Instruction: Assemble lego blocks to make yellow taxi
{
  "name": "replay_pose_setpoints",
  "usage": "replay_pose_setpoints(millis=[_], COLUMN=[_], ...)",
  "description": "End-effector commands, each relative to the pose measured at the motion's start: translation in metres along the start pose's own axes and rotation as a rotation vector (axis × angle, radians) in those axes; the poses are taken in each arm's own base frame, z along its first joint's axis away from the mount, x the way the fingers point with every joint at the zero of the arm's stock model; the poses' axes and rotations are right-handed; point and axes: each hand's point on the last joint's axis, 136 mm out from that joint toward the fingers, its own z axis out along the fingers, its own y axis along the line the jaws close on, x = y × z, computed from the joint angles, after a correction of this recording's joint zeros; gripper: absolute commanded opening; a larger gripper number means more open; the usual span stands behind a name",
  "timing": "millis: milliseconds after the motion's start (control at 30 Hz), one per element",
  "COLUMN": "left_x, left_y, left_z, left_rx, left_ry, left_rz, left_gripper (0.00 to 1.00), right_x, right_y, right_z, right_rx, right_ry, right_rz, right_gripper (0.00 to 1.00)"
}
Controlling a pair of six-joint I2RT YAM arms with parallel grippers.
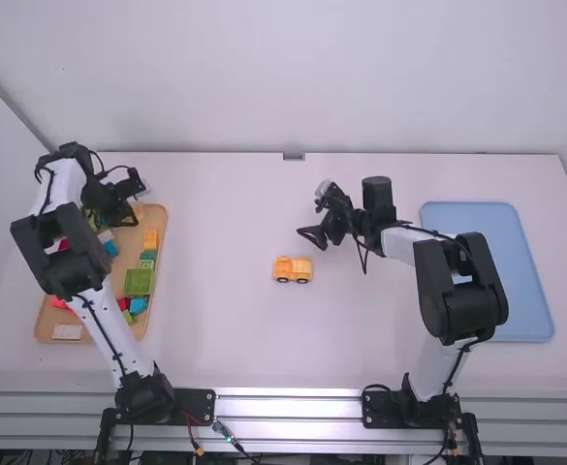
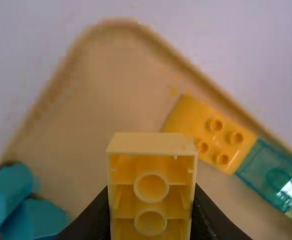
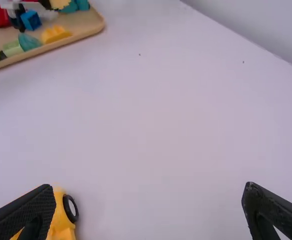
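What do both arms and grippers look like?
Left arm and right arm: white links, chunky black joints, slim black cables alongside. Left gripper and right gripper are black; the right one's fingers taper and look finely textured.

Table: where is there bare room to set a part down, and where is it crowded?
Bare table lies between the wooden tray and yellow vehicle, and between that vehicle and the blue tray, partly under the right arm. The wooden tray is crowded with blocks.
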Motion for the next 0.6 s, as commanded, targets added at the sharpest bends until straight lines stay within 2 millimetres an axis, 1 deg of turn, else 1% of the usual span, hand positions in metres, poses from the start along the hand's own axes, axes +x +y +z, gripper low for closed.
replay_pose_setpoints(millis=[0, 33, 67, 100, 133, 233, 300, 400, 433, 500, 567], left_x=[-0.029, -0.033, -0.044, -0.049, -0.059, -0.084, -0.102, -0.117, -0.119, -0.129, -0.134], left_y=[0.002, 0.0, -0.006, -0.009, -0.015, -0.033, -0.046, -0.059, -0.061, -0.068, -0.069], left_z=[-0.017, -0.022, -0.029, -0.031, -0.038, -0.054, -0.068, -0.077, -0.077, -0.075, -0.065], left_rx=[0.006, 0.017, 0.045, 0.055, 0.079, 0.135, 0.176, 0.204, 0.207, 0.226, 0.219], left_ry=[-0.107, -0.132, -0.186, -0.208, -0.273, -0.425, -0.561, -0.656, -0.662, -0.677, -0.64], left_rz=[-0.099, -0.101, -0.088, -0.076, -0.05, 0.029, 0.091, 0.162, 0.172, 0.196, 0.213], left_gripper=[0.16, 0.14, 0.13, 0.12, 0.1, 0.09, 0.09, 0.05, 0.05, 0.04, 0.04], right_x=[-0.025, -0.028, -0.033, -0.035, -0.041, -0.051, -0.058, -0.067, -0.068, -0.075, -0.077], right_y=[0.0, -0.001, -0.001, -0.001, 0.004, 0.011, 0.016, 0.022, 0.023, 0.023, 0.019], right_z=[-0.004, -0.004, -0.004, -0.003, -0.002, -0.001, 0.002, 0.006, 0.007, 0.006, 0.004], right_rx=[-0.009, -0.005, -0.005, -0.01, -0.033, -0.06, -0.073, -0.081, -0.082, -0.08, -0.073], right_ry=[-0.058, -0.069, -0.084, -0.091, -0.112, -0.147, -0.169, -0.194, -0.196, -0.217, -0.227], right_rz=[0.014, 0.026, 0.038, 0.04, 0.029, -0.01, -0.045, -0.083, -0.084, -0.081, -0.071], right_gripper=[0.99, 0.99, 0.99, 0.99, 0.99, 0.99, 0.99, 0.99, 0.99, 0.99, 0.99])
